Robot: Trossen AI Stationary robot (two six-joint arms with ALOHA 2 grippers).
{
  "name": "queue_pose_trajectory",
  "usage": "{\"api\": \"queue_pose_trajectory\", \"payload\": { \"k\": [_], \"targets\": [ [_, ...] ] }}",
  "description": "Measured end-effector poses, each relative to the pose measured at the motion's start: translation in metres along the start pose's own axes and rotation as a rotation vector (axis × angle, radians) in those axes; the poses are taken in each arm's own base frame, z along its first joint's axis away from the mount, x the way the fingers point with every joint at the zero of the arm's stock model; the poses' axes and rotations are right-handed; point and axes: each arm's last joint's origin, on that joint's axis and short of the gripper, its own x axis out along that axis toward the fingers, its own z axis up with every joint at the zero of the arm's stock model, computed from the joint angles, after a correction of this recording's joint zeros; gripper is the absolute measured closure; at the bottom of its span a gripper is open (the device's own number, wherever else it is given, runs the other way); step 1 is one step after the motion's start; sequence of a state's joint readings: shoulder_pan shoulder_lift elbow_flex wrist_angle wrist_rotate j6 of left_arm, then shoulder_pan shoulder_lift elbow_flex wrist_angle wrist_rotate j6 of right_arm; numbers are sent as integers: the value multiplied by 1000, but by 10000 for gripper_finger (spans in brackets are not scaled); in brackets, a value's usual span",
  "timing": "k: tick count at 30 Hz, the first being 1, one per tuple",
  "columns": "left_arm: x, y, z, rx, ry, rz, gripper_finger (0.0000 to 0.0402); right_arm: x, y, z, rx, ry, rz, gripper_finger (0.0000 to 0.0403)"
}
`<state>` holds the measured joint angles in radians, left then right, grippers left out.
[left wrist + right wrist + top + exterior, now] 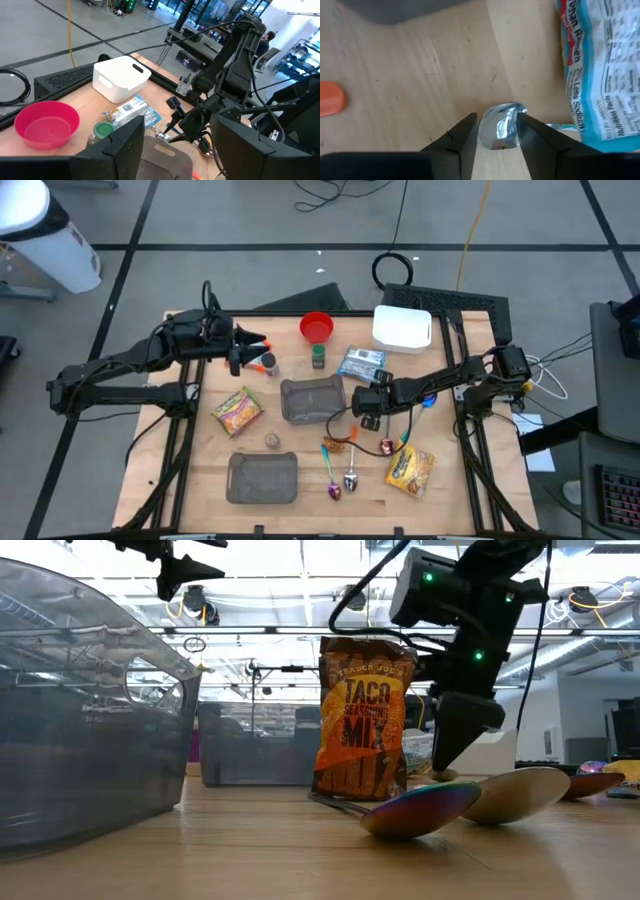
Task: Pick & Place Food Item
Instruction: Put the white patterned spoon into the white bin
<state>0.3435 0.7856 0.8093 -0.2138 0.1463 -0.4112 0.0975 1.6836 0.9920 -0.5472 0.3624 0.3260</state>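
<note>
Right gripper [497, 132] low on the tabletop [410, 100], jaws narrowing around a small shiny piece [501, 125] — keep it centred; left gripper [240, 348] waits, jaws spread

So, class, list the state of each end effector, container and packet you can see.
left end effector, open, holding nothing
right end effector, closing on shiny silver item
red bowl, upright, empty
white bin, upright, empty
taco seasoning packet, standing upright

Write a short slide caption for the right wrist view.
Right gripper fingers straddle a shiny silver item on the wooden table.
</note>
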Motion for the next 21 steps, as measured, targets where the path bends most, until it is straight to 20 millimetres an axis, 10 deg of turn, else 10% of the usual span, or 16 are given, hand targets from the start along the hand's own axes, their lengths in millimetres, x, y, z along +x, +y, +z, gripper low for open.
{"api": "queue_pose_trajectory", "payload": {
  "k": [9, 21],
  "targets": [
    [0, 0, 0, 7, 0, 0, 165, 7, 0, -13, 78, 47, 18, 390],
    [0, 1, 0, 17, -5, 16, 165, 0, 0, -12, 122, 24, 44, 396]
  ]
}}
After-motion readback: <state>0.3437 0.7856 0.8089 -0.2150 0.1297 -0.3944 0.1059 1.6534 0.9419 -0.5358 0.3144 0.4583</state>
